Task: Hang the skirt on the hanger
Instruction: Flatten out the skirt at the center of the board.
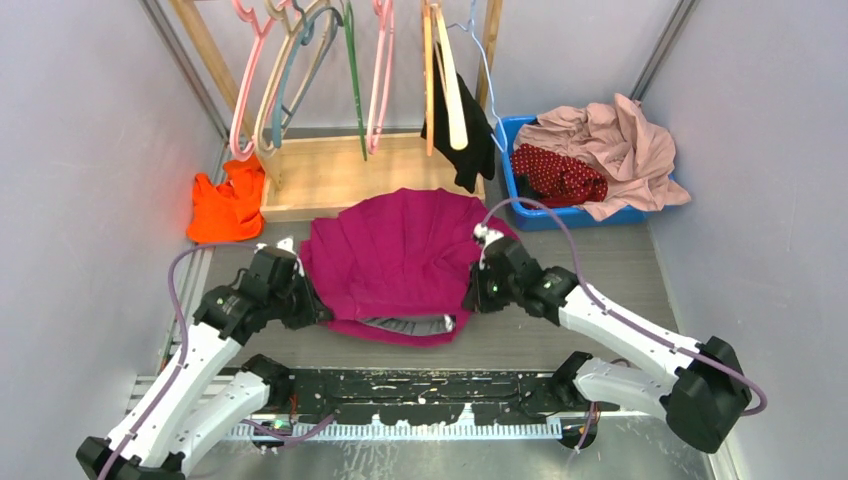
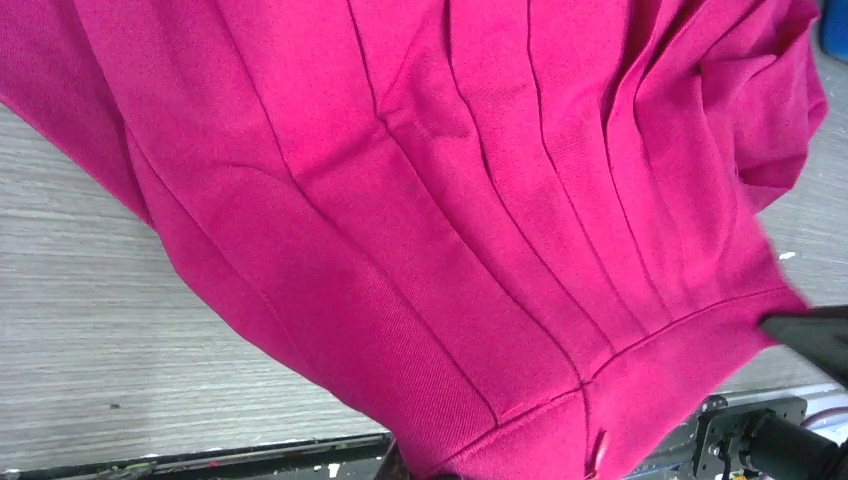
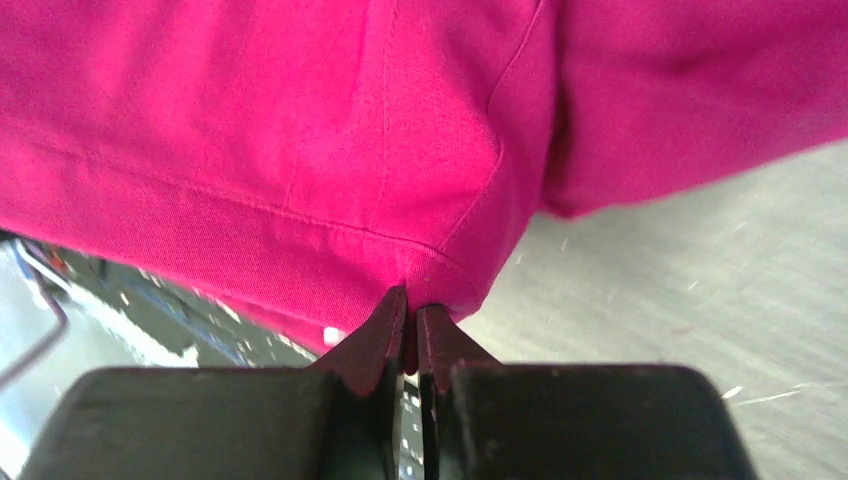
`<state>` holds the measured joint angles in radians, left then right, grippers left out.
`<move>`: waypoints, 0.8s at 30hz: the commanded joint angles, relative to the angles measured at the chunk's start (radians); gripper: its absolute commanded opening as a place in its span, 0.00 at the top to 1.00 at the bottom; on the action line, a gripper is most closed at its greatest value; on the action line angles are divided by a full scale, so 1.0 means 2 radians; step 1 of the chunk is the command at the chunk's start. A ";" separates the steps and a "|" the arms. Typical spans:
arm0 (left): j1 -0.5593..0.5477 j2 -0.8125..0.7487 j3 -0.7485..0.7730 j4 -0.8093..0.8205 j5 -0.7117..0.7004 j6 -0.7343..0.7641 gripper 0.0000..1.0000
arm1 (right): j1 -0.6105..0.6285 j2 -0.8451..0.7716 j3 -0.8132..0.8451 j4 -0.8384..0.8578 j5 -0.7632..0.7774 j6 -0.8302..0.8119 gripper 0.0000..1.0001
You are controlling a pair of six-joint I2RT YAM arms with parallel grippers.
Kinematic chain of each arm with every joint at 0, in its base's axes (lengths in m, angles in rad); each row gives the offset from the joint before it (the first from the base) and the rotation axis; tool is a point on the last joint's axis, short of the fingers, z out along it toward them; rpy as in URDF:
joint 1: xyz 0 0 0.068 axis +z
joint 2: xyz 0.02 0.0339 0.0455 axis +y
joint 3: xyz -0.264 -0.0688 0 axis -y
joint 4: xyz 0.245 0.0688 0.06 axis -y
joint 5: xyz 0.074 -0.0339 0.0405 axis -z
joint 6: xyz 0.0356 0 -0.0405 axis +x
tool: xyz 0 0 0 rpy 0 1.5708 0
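right gripper [image 3: 411,335] was pinched shut on the magenta garment's [image 3: 300,150] waistband; left gripper [image 1: 308,300], closed too, held its opposite edge. dotted skirt [image 1: 555,175] lay in the bin [image 1: 560,217].

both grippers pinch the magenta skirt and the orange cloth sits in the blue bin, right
No: the top view shows the orange cloth on the table left of the wooden rack base, not in the blue bin. The left gripper and right gripper do pinch the magenta skirt.
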<state>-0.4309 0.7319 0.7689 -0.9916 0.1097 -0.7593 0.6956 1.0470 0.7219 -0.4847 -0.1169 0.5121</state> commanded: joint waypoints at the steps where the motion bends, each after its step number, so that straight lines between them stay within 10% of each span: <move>1: -0.007 -0.050 -0.008 0.023 0.016 -0.037 0.95 | 0.045 -0.036 -0.037 0.070 -0.004 0.056 0.87; 10: -0.027 -0.024 0.010 -0.032 0.054 -0.011 0.77 | 0.066 -0.089 -0.025 0.003 0.002 0.079 0.66; 24: -0.028 0.020 0.133 -0.099 -0.031 0.049 0.64 | 0.066 -0.002 0.319 -0.177 0.076 -0.006 0.51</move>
<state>-0.4843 0.7078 0.9798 -1.2060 0.1116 -0.7177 0.8230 0.9421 1.1446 -0.7979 -0.0383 0.5781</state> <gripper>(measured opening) 0.354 0.487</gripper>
